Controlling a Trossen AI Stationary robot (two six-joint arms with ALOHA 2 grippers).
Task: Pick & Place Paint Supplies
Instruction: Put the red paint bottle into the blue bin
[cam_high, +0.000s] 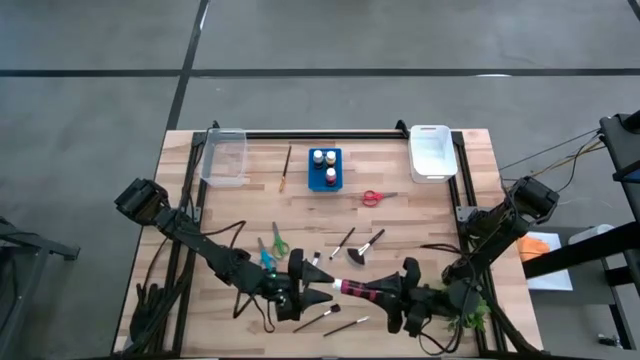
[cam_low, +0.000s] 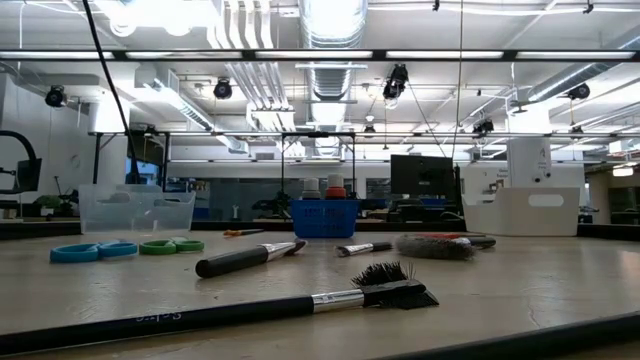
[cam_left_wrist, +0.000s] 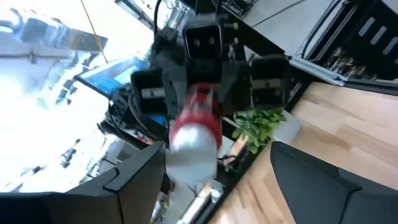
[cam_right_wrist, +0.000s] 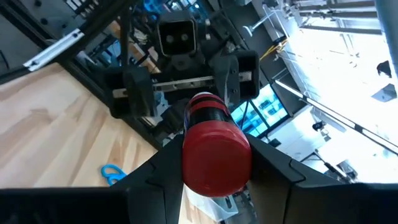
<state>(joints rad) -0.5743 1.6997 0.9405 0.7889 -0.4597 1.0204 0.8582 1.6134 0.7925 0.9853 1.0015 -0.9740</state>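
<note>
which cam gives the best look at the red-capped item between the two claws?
Right wrist view: the red-capped item fills the frame, held in the right claw. Left wrist view shows it blurred. High view shows it small, between both claws. Low view doesn't show it.

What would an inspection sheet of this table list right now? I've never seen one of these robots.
Surface: wooden table, one clear bin and one white bin at the far edge.
Job's things: red-capped tube held off the table; scissors and brushes scattered; bottles in blue holder.
Clutter: green plant.
Grippers: right gripper shut on the tube; left gripper open around its other end.
Cables: black cables along both arms.
Surroundings: workshop, no people seen.
</note>
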